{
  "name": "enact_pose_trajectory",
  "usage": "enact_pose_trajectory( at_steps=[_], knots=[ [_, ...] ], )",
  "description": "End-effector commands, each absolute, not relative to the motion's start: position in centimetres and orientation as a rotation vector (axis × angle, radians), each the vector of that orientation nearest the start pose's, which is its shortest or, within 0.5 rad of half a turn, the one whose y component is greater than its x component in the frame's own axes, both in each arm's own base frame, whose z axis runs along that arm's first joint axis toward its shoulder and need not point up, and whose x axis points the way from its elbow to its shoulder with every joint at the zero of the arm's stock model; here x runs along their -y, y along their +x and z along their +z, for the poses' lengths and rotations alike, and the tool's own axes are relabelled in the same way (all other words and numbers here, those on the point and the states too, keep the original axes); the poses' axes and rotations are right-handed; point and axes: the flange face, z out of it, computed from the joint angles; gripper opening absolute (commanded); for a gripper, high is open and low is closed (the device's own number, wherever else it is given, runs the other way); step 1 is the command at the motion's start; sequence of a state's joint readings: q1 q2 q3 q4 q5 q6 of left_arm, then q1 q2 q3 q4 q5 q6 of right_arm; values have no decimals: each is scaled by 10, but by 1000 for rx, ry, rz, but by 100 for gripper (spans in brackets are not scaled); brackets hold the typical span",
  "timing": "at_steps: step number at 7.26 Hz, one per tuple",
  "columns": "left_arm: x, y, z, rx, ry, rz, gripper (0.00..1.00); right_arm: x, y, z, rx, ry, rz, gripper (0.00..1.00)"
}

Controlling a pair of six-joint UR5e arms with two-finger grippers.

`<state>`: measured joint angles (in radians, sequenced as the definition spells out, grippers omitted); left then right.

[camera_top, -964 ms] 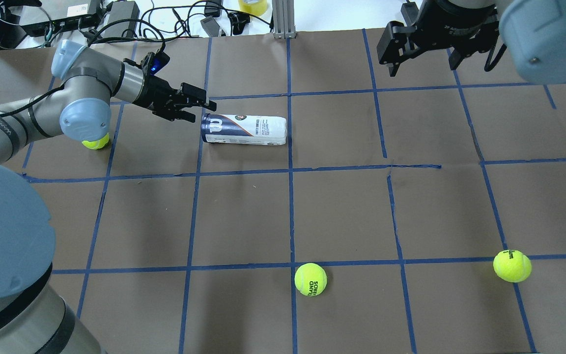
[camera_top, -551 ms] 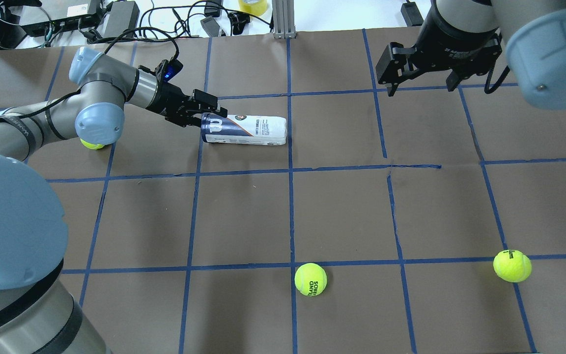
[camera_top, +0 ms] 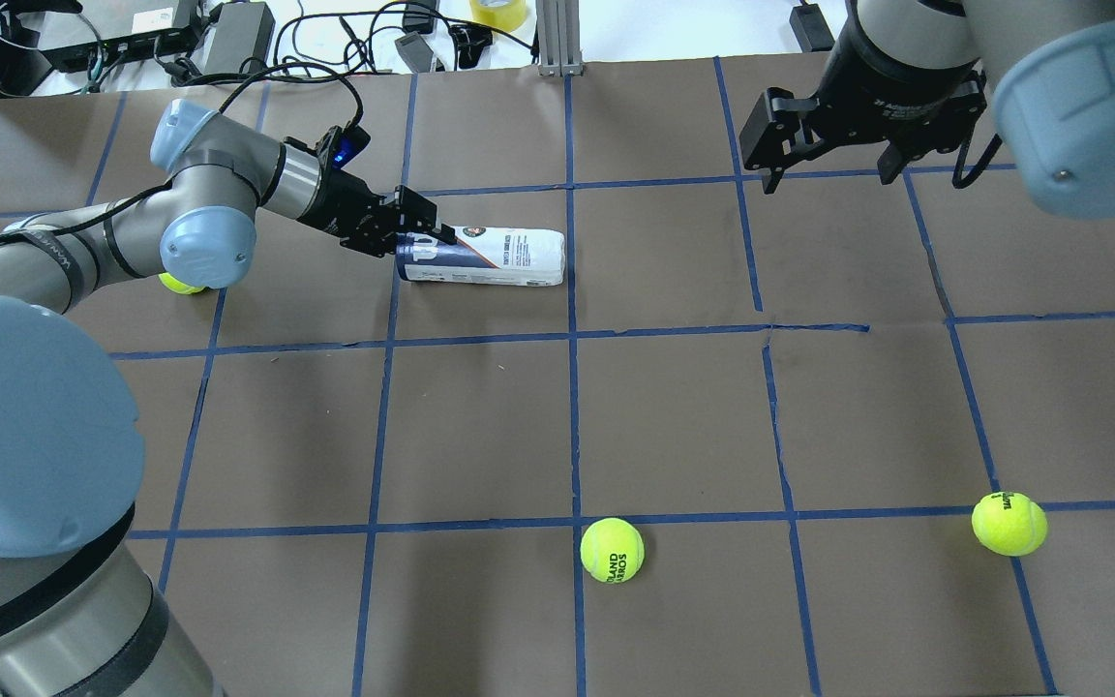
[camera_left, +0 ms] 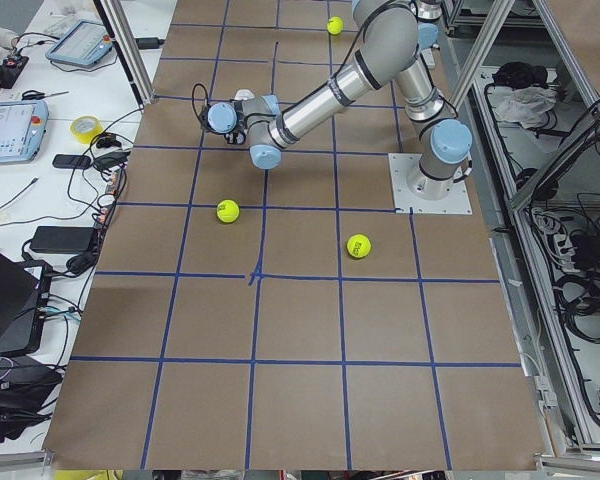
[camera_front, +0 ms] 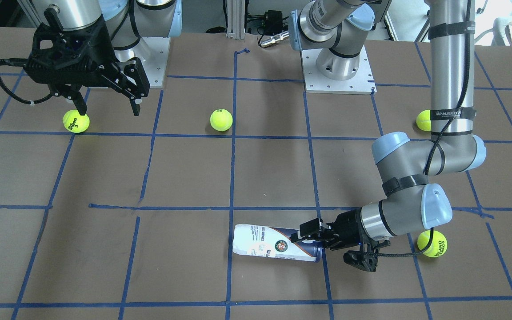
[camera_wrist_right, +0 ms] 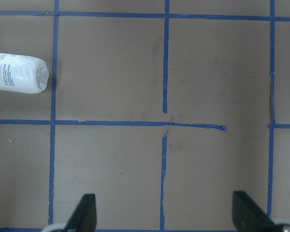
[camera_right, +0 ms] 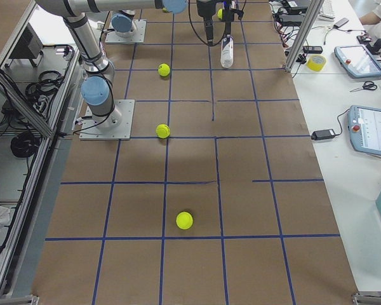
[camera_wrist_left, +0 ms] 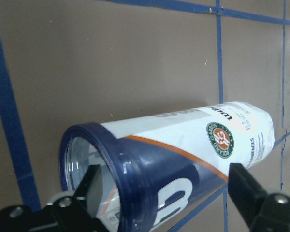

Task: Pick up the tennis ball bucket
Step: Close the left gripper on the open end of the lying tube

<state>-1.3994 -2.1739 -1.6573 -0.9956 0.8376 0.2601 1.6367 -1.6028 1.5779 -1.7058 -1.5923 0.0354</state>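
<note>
The tennis ball bucket (camera_top: 495,257), a white and navy tube, lies on its side on the brown table, navy end to the left. It also shows in the front view (camera_front: 269,247), the left wrist view (camera_wrist_left: 183,150) and the right wrist view (camera_wrist_right: 17,75). My left gripper (camera_top: 422,235) (camera_front: 311,238) is open at the tube's navy rim end. In the left wrist view my left gripper (camera_wrist_left: 169,193) has one finger (camera_wrist_left: 94,191) before the tube's mouth and the other (camera_wrist_left: 249,191) beside its wall. My right gripper (camera_top: 828,160) (camera_front: 108,104) (camera_wrist_right: 164,217) hangs open and empty at the far right.
Loose tennis balls lie on the table: one near the middle front (camera_top: 612,550), one at the right front (camera_top: 1009,524), one under my left arm's elbow (camera_top: 178,283). Cables and power boxes (camera_top: 228,29) lie beyond the table's far edge.
My left gripper has moved right, from short of the tube to its navy end, with its fingers now at the rim. The right gripper has shifted slightly. The tube has not moved.
</note>
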Motion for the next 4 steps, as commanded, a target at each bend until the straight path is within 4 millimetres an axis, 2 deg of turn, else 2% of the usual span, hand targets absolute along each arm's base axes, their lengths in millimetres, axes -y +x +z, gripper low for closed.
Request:
enact_pose_trajectory(
  at_steps=[1,2,4],
  knots=[
    [661,-88,182,2403,105,10,0,483,163,514,-3145,-46,-250,100],
    [665,-88,190,2408,172,-3,0,483,164,512,-3144,-48,-245,100],
    [676,-90,226,2412,269,21,0,483,163,507,-3147,-46,-231,100]
  ],
)
